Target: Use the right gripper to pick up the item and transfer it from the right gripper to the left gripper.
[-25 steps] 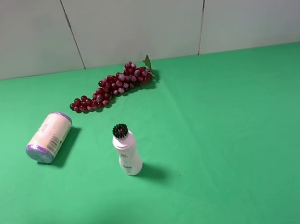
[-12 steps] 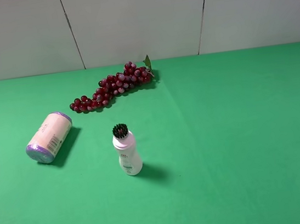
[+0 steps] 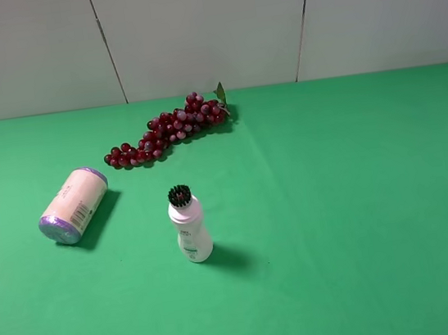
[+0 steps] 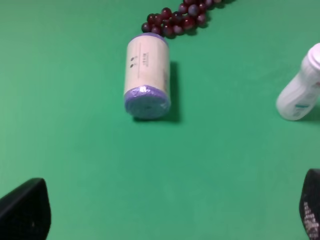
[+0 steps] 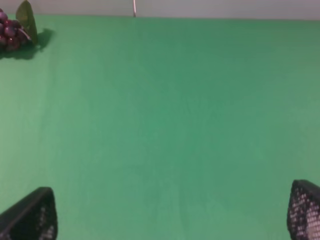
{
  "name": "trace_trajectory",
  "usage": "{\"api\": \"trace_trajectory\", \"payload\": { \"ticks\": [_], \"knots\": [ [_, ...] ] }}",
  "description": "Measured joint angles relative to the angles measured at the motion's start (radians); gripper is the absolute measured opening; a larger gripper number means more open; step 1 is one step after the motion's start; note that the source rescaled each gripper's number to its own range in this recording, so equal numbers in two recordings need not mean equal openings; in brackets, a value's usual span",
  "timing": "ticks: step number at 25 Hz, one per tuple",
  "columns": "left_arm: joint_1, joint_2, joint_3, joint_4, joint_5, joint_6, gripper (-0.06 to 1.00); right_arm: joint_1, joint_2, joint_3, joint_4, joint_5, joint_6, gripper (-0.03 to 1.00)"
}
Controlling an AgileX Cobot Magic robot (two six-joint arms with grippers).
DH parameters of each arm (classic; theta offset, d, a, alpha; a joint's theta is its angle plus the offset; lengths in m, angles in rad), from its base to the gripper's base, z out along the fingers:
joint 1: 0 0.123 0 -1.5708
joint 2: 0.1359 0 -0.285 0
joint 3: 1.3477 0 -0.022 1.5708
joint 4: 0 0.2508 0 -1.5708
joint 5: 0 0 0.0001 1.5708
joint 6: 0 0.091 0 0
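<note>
The item, a cream-beige canister (image 3: pixel 74 205) with a purple lid, lies on its side at the left of the green table (image 3: pixel 336 202). It also shows in the left wrist view (image 4: pixel 146 75), well ahead of my left gripper (image 4: pixel 167 212). That gripper is open and empty; only its two fingertips (image 4: pixel 25 207) show. My right gripper (image 5: pixel 167 212) is open and empty over bare green cloth, far from the canister. Neither gripper shows in the exterior high view.
A small white bottle (image 3: pixel 189 228) with a black bristle top stands upright near the table's middle; it also shows in the left wrist view (image 4: pixel 300 87). A bunch of dark red grapes (image 3: pixel 168 129) lies behind it, near the back wall (image 3: pixel 206 29).
</note>
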Motion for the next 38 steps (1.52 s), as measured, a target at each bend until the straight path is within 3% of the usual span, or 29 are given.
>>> {"api": "trace_trajectory", "payload": {
  "ticks": [10, 27, 38],
  "knots": [
    [0.0, -0.002, 0.094, 0.047, -0.091, 0.0, 0.98, 0.0, 0.0, 0.0, 0.0, -0.001, 0.001, 1.0],
    [0.008, -0.002, 0.095, 0.047, -0.104, 0.0, 0.97, 0.0, 0.0, 0.0, 0.0, -0.001, 0.002, 1.0],
    [0.231, -0.002, 0.095, 0.047, -0.104, 0.0, 0.97, 0.059, 0.0, 0.0, 0.0, -0.002, 0.002, 1.0]
  ]
}}
